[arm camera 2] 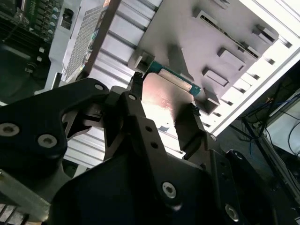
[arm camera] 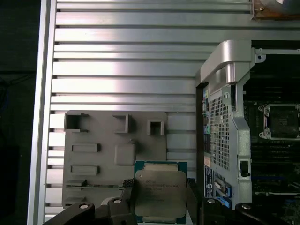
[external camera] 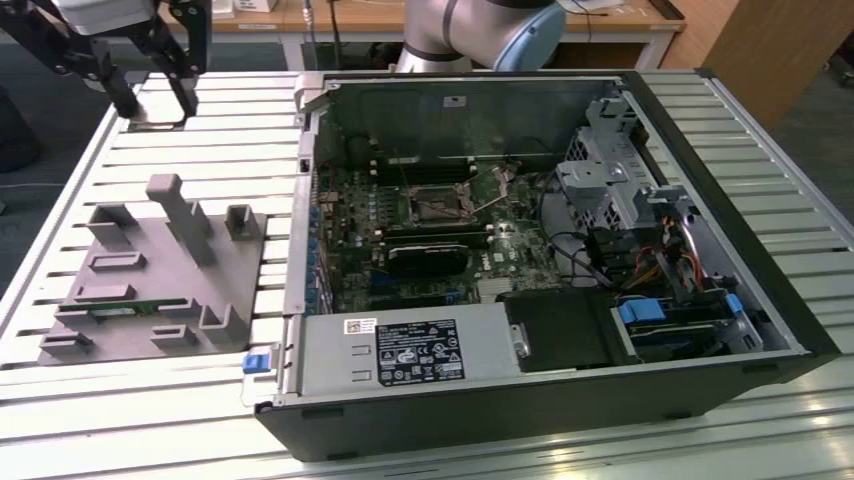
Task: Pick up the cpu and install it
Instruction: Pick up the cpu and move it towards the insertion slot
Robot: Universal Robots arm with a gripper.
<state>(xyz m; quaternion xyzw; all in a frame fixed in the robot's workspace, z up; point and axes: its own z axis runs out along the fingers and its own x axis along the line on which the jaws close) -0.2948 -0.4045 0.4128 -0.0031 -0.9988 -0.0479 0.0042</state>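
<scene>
- Underneath, a slatted metal table (external camera: 200, 150) is seen, with an open computer case (external camera: 534, 420) lying on it.
- Behind the case, wooden desks (external camera: 347, 18) are visible, and a dark floor (external camera: 20, 215) is seen past the table edge on the exterior view's left.
- Beside the case's side wall, a grey tray (external camera: 240, 270) with raised blocks is laid on the slats.
- Beyond the tray, near the case's far corner, the gripper (external camera: 158, 115) is held over the table.
- Its fingers (arm camera: 193, 199) are pinched on two opposite edges of the cpu (arm camera: 159, 190).
- The cpu is carried flat outside the case, with its silver metal top turned up toward the first wrist view's camera.
- Its slightly longer side is aligned with the case's side wall, across the slats.
- Inside the case, the black socket (external camera: 434, 207) on the board is seen uncovered, well apart from the cpu.
</scene>
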